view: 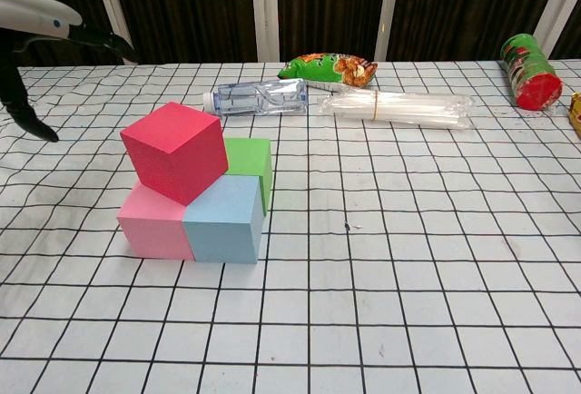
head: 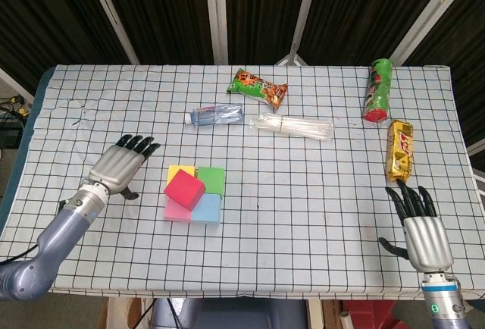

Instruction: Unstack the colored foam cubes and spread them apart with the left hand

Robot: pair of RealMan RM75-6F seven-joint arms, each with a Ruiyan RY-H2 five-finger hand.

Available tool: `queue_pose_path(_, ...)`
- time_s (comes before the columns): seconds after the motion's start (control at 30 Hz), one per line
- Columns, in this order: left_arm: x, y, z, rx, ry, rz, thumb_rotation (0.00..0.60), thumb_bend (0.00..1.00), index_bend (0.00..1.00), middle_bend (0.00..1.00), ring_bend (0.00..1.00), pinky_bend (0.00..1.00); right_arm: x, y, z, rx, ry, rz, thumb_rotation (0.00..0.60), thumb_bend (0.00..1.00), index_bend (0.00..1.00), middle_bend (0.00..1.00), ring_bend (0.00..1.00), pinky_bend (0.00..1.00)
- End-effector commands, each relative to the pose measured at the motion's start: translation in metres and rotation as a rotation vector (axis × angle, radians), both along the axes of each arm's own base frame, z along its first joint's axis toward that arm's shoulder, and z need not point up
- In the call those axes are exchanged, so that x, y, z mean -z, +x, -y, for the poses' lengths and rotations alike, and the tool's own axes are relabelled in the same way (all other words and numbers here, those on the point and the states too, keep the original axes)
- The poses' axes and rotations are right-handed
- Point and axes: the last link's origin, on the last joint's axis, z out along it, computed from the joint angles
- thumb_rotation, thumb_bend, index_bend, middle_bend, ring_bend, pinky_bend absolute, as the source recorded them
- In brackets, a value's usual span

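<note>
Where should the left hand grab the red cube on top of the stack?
Grip the red cube by two opposite side faces, coming down from above on its left. It sits rotated on the lower cubes, sides exposed, and the open left hand is already on that side.

Red cube [view: 175, 151] perched tilted atop a pink cube [view: 155, 224] and a light-blue cube [view: 223, 221], with a green cube [view: 251, 163] right behind the blue one, all touching. Left hand [view: 36, 38] at the upper left edge, well apart from the stack, only partly in frame (dark fingertips showing, nothing held). Farther back on the checked worktop [view: 408, 267]: clear water bottle [view: 259, 98] lying on its side, green snack bag [view: 329, 68] just behind it, clear packet of straws [view: 392, 107] beside the bottle, green can [view: 529, 72] lying at far right
</note>
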Motion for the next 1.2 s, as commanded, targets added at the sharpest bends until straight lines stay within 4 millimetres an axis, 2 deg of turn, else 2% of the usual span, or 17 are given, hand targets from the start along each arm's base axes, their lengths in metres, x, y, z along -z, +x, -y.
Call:
queue_pose_path(0.03,0.008,0.007,0.003,0.018,-0.012,0.000,0.600,0.00,0.00,0.00,0.00,0.02,0.000,0.000,0.000,0.000,0.003,0.001,0.600,0.06,0.12,0.03,0.12,0.00)
queue_pose_path(0.5,0.049,0.042,0.004,0.128,-0.031,0.000,0.600,0.00,0.01,0.00,0.00,0.02,-0.007,-0.002,0.000,-0.008,-0.015,0.024,0.600,0.06,0.12,0.03,0.12,0.00)
queue_pose_path(0.67,0.064,0.050,0.004,0.143,-0.054,0.009,0.600,0.01,0.03,0.09,0.02,0.03,-0.010,-0.004,0.001,-0.002,-0.021,0.034,0.600,0.06,0.12,0.03,0.12,0.00)
queue_pose_path(0.77,0.071,0.054,0.005,0.129,-0.083,0.030,0.600,0.06,0.07,0.16,0.08,0.07,-0.011,-0.006,0.002,0.005,-0.021,0.041,0.600,0.06,0.12,0.03,0.12,0.00)
queue_pose_path(0.87,0.075,0.059,0.005,0.122,-0.098,0.060,0.600,0.10,0.15,0.27,0.17,0.14,-0.011,-0.006,0.002,0.005,-0.019,0.045,0.600,0.06,0.12,0.03,0.12,0.00)
queue_pose_path(1.03,0.070,0.065,0.001,0.179,-0.044,0.068,0.600,0.19,0.40,0.49,0.33,0.29,-0.013,-0.005,0.002,-0.003,-0.022,0.054,0.600,0.06,0.13,0.03,0.12,0.00)
queue_pose_path(1.13,0.060,0.066,-0.005,0.215,0.027,0.061,0.600,0.21,0.48,0.54,0.37,0.32,-0.013,-0.006,0.002,-0.003,-0.021,0.058,0.600,0.06,0.14,0.03,0.12,0.00)
queue_pose_path(1.2,0.054,0.065,-0.008,0.235,0.069,0.051,0.600,0.22,0.50,0.56,0.38,0.33,-0.013,-0.006,0.001,-0.002,-0.019,0.058,0.600,0.06,0.14,0.03,0.12,0.00)
